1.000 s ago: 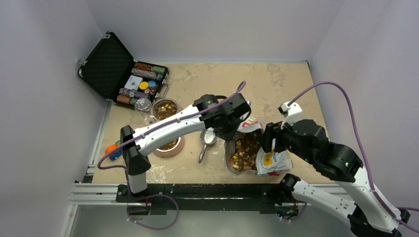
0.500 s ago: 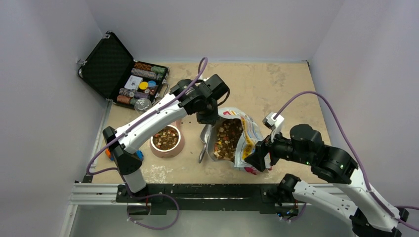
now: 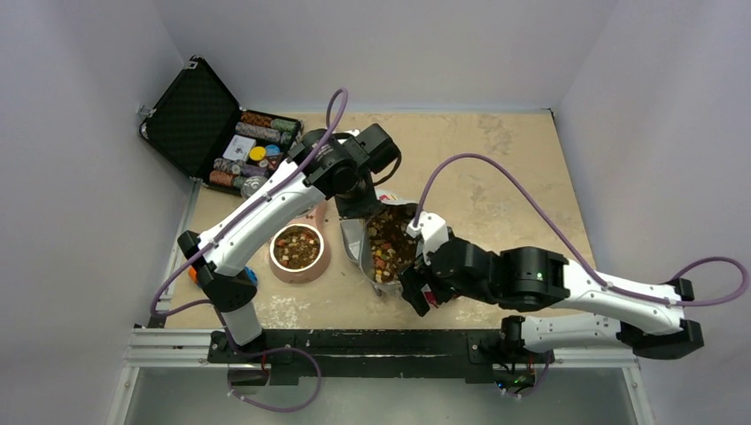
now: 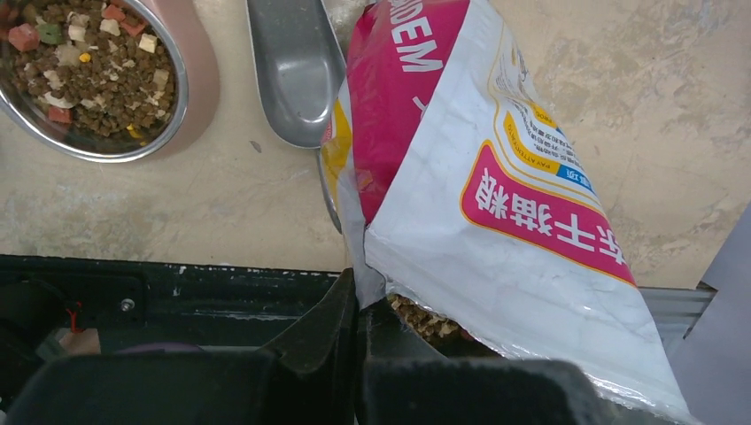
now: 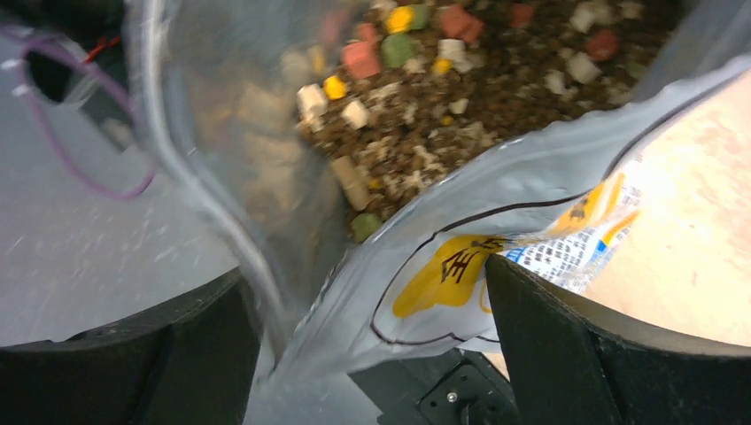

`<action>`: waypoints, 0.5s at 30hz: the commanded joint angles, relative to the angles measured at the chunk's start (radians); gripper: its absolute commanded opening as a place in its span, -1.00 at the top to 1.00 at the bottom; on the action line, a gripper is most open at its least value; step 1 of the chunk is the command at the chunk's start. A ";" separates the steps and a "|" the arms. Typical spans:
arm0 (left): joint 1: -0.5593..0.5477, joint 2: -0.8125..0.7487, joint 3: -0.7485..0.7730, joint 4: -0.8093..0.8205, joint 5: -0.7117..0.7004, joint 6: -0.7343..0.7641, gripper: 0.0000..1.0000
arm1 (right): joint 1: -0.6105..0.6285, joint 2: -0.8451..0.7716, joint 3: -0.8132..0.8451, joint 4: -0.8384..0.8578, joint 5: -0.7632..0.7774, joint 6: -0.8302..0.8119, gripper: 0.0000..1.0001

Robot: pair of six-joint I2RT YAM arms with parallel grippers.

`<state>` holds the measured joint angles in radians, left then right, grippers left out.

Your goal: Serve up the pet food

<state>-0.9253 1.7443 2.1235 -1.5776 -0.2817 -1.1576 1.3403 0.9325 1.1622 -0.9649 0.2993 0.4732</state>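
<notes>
Top external view: the tan table (image 3: 496,168) carries everything, with an open black case (image 3: 190,115) of coloured chips at its far left corner. Near the middle of the table the glossy bag (image 3: 356,241) stands with its mouth gaping upward between the two arms. Just left of the bag sits a pink-rimmed metal bowl (image 3: 321,262). In the left wrist view a grey metal scoop (image 4: 297,66) lies on the table between bowl and bag, its bowl partly tucked under the bag's pink and white side.

At the far rim of the bag, the left gripper (image 3: 359,205) has its fingers pressed together on the bag's edge, which the left wrist view shows pinched between them. The right gripper (image 3: 416,288) is at the near rim; in the right wrist view its fingers (image 5: 567,345) stand wide apart with the silver rim of the bag lying between them.

Most of the pet food (image 3: 386,250) fills the open bag as brown kibble with coloured bits, and a smaller portion lies in the bowl.
</notes>
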 commanded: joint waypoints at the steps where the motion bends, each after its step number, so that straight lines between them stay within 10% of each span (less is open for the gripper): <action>1: 0.018 -0.051 0.103 -0.033 -0.069 -0.084 1.00 | 0.048 0.079 0.089 -0.097 0.315 0.164 -0.74; 4: 0.019 -0.044 0.130 -0.077 -0.072 -0.128 1.00 | 0.068 0.142 0.170 -0.228 0.408 0.236 -0.24; 8: 0.032 -0.018 0.200 -0.131 -0.122 -0.153 1.00 | 0.102 0.118 0.172 -0.312 0.480 0.276 1.00; 13: 0.120 -0.036 0.167 -0.023 -0.014 -0.076 0.97 | 0.102 -0.078 0.019 -0.114 0.315 0.078 1.00; 15: 0.153 -0.057 0.144 -0.006 0.056 -0.067 0.49 | 0.103 -0.142 -0.004 -0.094 0.290 0.062 1.00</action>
<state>-0.8589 1.7840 2.2230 -1.6135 -0.2420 -1.2510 1.4399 0.9161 1.1980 -1.1084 0.6285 0.6186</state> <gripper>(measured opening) 0.077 0.014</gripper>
